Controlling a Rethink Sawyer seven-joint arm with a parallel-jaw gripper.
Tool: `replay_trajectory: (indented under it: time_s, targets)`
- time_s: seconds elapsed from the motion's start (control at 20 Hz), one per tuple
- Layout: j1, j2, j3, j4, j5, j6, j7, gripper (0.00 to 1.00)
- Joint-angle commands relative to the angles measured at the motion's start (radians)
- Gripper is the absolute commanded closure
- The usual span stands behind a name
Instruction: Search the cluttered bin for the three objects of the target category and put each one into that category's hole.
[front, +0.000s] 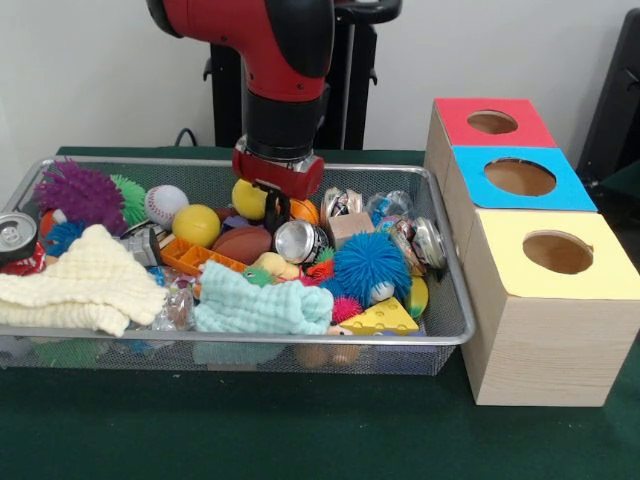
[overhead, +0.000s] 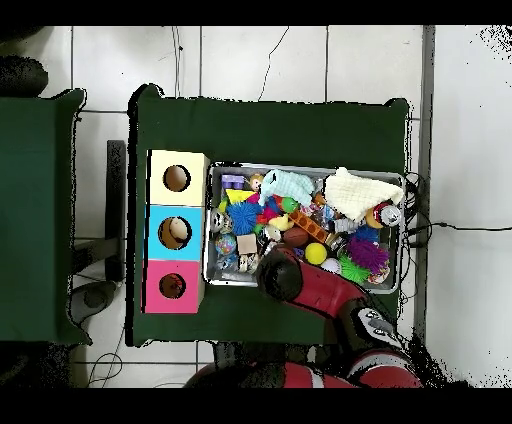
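Reaching down into the bin (front: 445, 335), the arm (front: 285, 70) sets its claw (front: 275, 210) among the clutter near the far wall. The dark fingers sit beside a yellow ball (front: 247, 198), but whether they are pinching anything cannot be told. A second yellow ball (front: 196, 224) lies left of it, with a baseball (front: 165, 203) behind that. A brown football (front: 243, 243), a crushed can (front: 298, 241), a blue fuzzy ball (front: 370, 266), a cheese wedge (front: 383, 318) and two cloths (front: 262, 303) fill the middle and front. On the tabletop (front: 300, 430) just right of the bin stand three boxes, each with a round hole: red (front: 492, 122), blue (front: 520, 177), yellow (front: 557, 252).
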Motion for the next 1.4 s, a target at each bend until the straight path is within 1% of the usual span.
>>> replay_trajectory:
  time_s: [0.05, 0.25, 0.4, 0.5, 0.55, 0.65, 0.75, 1.05, 1.4]
  targets:
    - [-0.032, 0.029, 0.071, -0.105, -0.035, 0.035, 0.048, 1.00]
    - [-0.047, 0.038, 0.091, -0.090, -0.042, -0.019, 0.082, 1.00]
    - [-0.042, 0.052, 0.092, -0.119, -0.042, -0.024, 0.077, 1.00]
    - [-0.047, 0.076, 0.109, -0.174, -0.042, 0.014, 0.044, 1.00]
    - [-0.060, 0.100, 0.133, -0.215, -0.047, 0.047, 0.013, 1.00]
    - [-0.075, 0.134, 0.163, -0.271, -0.054, 0.092, -0.024, 1.00]
    - [-0.079, 0.151, 0.178, -0.307, -0.063, 0.114, -0.042, 1.00]
    - [-0.036, 0.140, 0.148, -0.358, -0.059, 0.192, -0.027, 1.00]
    - [-0.044, 0.152, 0.163, -0.390, -0.069, 0.224, -0.020, 1.00]
